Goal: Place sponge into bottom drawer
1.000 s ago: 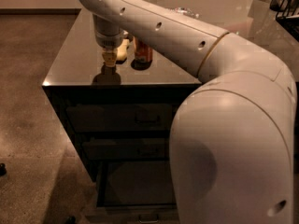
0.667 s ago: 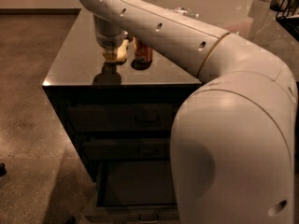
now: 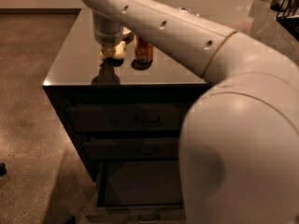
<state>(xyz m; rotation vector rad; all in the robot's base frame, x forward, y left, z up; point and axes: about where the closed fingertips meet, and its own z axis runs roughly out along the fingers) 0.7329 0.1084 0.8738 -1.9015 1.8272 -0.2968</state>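
Nearest: bottom drawer [image 3: 140,185] stands pulled out, tray dark and bare, its right part hidden behind my own arm [image 3: 243,148]. Above it are two closed drawer fronts [image 3: 140,120], then the front edge of the countertop [image 3: 74,64].

On top: gripper [image 3: 112,48] pinched on the sponge [image 3: 113,52], which still rests on the countertop.

Change over the last second: the gripper closed from about half open and rose very slightly. Lift barely begun, carry not begun.

A brown can [image 3: 143,50] stands just beside the sponge on the right, so room is tight there. Open room lies left and toward the front edge. Judged route: out past the edge, then down to the tray.
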